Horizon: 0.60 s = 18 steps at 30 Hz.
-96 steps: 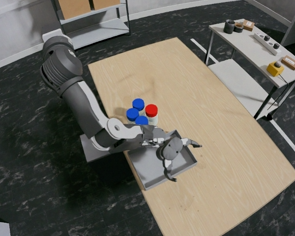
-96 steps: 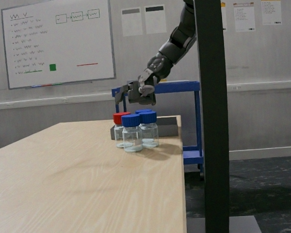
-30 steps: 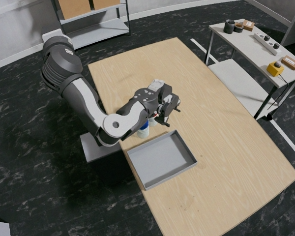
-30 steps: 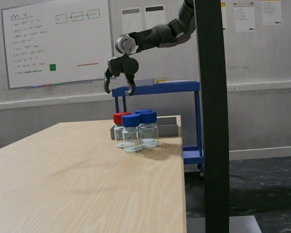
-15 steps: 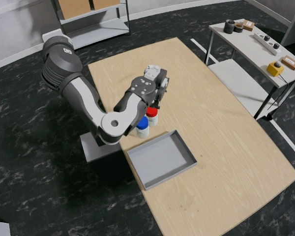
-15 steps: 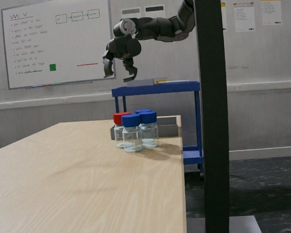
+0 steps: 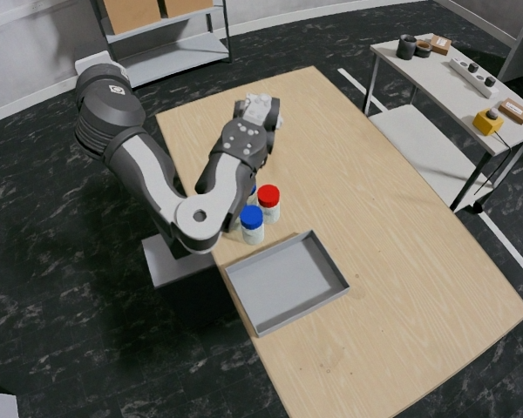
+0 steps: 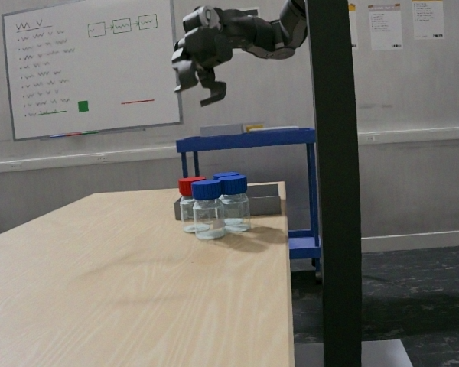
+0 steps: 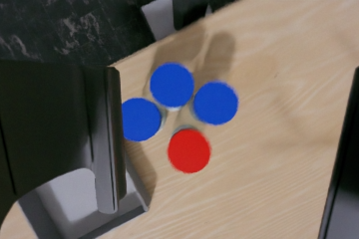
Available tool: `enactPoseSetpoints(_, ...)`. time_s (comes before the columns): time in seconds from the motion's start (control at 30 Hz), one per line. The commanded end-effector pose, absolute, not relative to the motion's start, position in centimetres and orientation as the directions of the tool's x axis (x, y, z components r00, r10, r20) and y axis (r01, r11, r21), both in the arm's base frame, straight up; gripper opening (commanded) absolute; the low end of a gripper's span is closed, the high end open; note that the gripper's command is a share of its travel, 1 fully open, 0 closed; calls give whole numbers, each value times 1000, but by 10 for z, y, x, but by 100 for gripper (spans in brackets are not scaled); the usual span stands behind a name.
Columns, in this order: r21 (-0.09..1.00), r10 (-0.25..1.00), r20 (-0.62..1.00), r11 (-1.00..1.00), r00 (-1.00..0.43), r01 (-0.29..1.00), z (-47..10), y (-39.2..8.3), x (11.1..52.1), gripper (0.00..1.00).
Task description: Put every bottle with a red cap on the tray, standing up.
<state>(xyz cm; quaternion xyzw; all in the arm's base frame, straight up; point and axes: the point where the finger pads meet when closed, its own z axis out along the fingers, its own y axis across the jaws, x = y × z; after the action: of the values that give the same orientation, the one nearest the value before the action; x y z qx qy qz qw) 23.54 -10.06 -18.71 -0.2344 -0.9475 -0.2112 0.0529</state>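
The gripper (image 8: 201,91) hangs high over the table (image 7: 388,216), partly open and holding nothing, while the red-cap bottle (image 7: 268,203) stands beside what look like three blue-cap bottles (image 9: 172,85), near the tray (image 7: 334,294).

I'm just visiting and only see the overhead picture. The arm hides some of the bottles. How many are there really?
Observer: Four. The wrist view shows three blue caps and one red cap, packed close together.
Operator: Is the hand touching them?
Observer: No. From the side, the hand hangs high above the cluster, its fingers apart, holding nothing.
Operator: Are they all upright?
Observer: The side view shows the bottles standing on the table, caps level.
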Motion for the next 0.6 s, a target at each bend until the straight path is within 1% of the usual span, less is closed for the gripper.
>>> enactPoseSetpoints(0.0, 369, 410, 215, 806, -886, 463, -187, -101, 233, 42)
enactPoseSetpoints(0.57, 375, 414, 211, 802, -886, 464, -186, -101, 234, 42)
